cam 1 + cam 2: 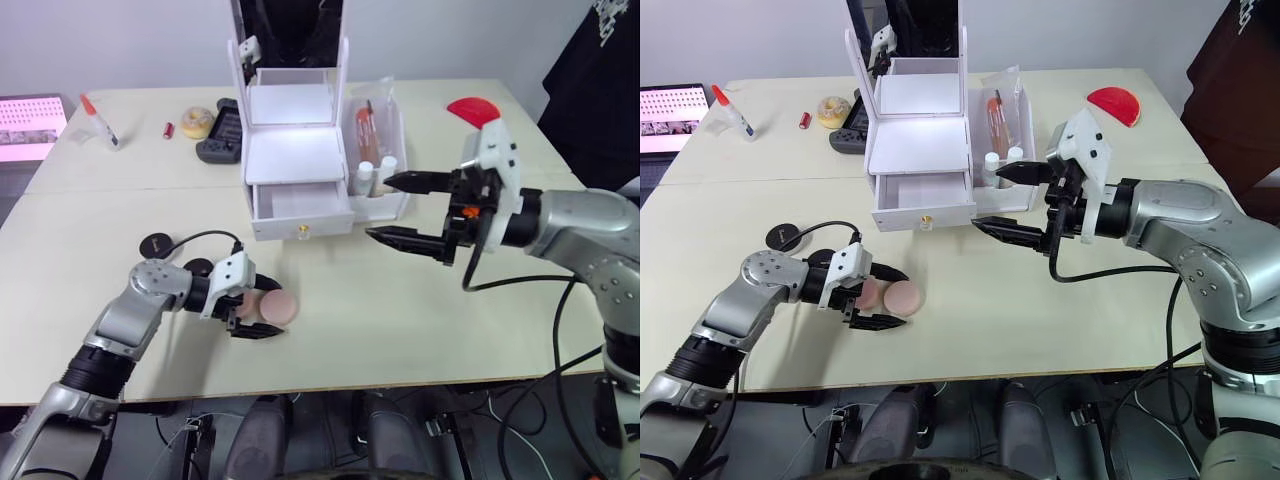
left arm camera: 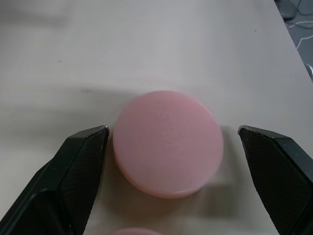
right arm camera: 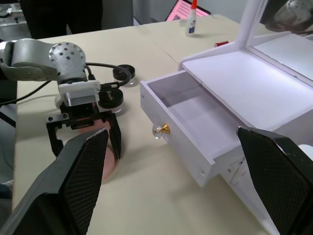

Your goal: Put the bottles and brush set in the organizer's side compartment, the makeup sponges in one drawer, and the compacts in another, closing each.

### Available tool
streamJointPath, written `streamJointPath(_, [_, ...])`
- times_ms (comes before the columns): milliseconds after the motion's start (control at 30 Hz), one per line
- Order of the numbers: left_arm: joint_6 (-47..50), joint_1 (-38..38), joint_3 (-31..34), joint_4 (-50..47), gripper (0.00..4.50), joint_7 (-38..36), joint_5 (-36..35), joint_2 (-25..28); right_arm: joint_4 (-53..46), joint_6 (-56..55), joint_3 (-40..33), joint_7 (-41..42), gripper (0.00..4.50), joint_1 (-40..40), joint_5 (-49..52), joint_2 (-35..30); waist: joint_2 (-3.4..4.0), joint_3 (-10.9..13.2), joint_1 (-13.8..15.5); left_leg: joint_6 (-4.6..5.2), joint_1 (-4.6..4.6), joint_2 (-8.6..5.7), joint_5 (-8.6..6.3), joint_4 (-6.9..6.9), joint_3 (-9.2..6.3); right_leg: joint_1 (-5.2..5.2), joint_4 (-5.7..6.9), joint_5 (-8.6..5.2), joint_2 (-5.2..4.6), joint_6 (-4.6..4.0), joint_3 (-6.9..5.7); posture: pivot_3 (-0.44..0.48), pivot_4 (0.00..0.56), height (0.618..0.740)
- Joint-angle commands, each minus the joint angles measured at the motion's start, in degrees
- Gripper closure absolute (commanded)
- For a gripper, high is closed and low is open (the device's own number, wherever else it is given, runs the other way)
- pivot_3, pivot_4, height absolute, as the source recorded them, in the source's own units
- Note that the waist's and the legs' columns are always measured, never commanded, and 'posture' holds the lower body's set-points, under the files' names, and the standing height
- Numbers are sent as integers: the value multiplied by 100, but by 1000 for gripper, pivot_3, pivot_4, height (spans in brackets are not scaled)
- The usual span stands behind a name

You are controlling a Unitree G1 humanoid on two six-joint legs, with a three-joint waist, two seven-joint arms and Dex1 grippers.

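Left claw is lying low on the desk with its two black fingers spread wide around one round flat peach-pink makeup sponge, one finger just beside the sponge's edge and the other a little off, so it looks lined up for a pinch not yet made. A second pink sponge is sitting close to the first, at its 9 o'clock, under the claw body. Two small round black compacts are waiting at about 10 o'clock of the sponges. At 1 o'clock of them the white plastic organizer with its upright mirror is standing with its lower gold-knobbed drawer pulled out and empty, probably ready to take the sponges. Its tall side compartment at 3 o'clock is already holding the white-capped bottles and the clear sleeve of pink-orange brushes. Right claw is hovering wide and empty beside that bin's front, seemingly waiting near the drawer to push it shut.
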Motion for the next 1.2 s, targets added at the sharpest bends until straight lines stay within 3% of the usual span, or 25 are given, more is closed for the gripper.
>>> streamJointPath(33, [150, 64, -39, -180, 278, -25, -44, 8, -70, -105, -111, -5, 0, -128, -13, 11, 0, 0, -3, 0, 0, 0, 0, 0, 0, 0, 0, 0, 0, 0, 0, 0, 150, 737])
streamJointPath(167, [290, 100, 8, -293, 1853, -12, -82, 33, -82, -85, -112, -42, 0, -119, -5, 46, 0, 0, -9, 0, 0, 0, 0, 0, -1, 0, 1, 0, 1, 0, 0, 0, 150, 737])
streamJointPath(400, [479, 125, 185, -655, 1865, -44, -295, 106, -61, -127, -68, -16, 0, -84, -60, 78, 0, 0, -11, 0, 0, 0, 0, 0, 0, 0, 1, 0, 1, 0, 0, 0, 150, 737])
streamJointPath(667, [2221, -141, 1283, -1963, 1865, -160, -1985, 818, 38, -194, -123, 28, 0, -44, -187, 41, 0, 1, -35, 0, 0, 1, 0, -1, -4, 0, 1, -1, 2, 1, -1, 0, 150, 737])
streamJointPath(800, [2774, -789, 1781, -1831, 1865, -1, -2540, 1073, 92, -229, -198, 85, 0, -62, -183, 55, -2, 2, -50, 0, 0, 0, 0, -1, -5, 0, 1, -2, 3, 2, -1, 0, 150, 737])
streamJointPath(867, [2855, -1434, 1810, -1343, 1865, 280, -2482, 952, 136, -270, -158, 73, 0, -64, -241, 103, -2, 1, -46, 0, 1, -2, 0, 2, -7, 3, 2, -1, 4, 3, -2, 0, 150, 737])
streamJointPath(1000, [2237, -2743, 1380, 157, 1865, 649, -1659, 490, 152, -365, -22, 50, 0, -42, -366, 194, -6, 2, -11, 1, 2, -4, 1, 13, -10, 11, 4, 0, 10, 6, -3, 0, 150, 737])
streamJointPath(1200, [1329, -3010, 802, 1199, 1865, 206, -940, 164, 54, -347, 35, -32, 0, -38, -404, 282, -6, 2, -137, 6, 4, -4, -2, 6, -5, 11, 5, 5, 10, 18, -1, 0, 150, 737])
